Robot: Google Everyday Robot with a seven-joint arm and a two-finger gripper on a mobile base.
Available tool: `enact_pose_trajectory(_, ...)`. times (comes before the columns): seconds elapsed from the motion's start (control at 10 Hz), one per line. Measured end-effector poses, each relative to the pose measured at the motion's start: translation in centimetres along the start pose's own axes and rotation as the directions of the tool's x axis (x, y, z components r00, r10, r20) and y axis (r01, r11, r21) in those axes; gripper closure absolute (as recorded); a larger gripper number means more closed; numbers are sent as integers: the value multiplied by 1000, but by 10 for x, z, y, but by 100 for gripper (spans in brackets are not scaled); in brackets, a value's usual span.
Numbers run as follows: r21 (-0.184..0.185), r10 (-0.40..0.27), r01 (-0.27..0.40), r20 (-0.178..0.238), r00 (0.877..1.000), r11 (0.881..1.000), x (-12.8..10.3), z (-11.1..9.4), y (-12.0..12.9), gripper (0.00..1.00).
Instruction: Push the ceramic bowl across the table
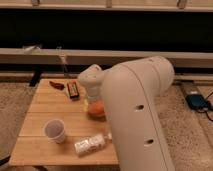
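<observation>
The orange ceramic bowl point(97, 109) sits near the right middle of the light wooden table point(42, 112), partly hidden by my arm. My gripper point(92, 97) is at the end of the white wrist, directly over the bowl's far left side and close to or touching it. My big white arm point(137, 110) covers the right part of the table and part of the bowl.
A white paper cup point(55, 130) stands at the front left. A clear plastic bottle point(91, 144) lies near the front edge. A dark snack bar point(73, 90) and a small red item point(58, 85) lie at the back. A blue device point(197, 101) lies on the floor, right.
</observation>
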Motion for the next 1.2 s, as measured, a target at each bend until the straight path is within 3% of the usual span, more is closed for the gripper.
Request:
enact_pose_trajectory(0.4,20,60,-60,8,998,998,11,-1,-30,20)
enact_pose_trajectory(1.2,53,119,-121,46,992,991,6,0,-86,20)
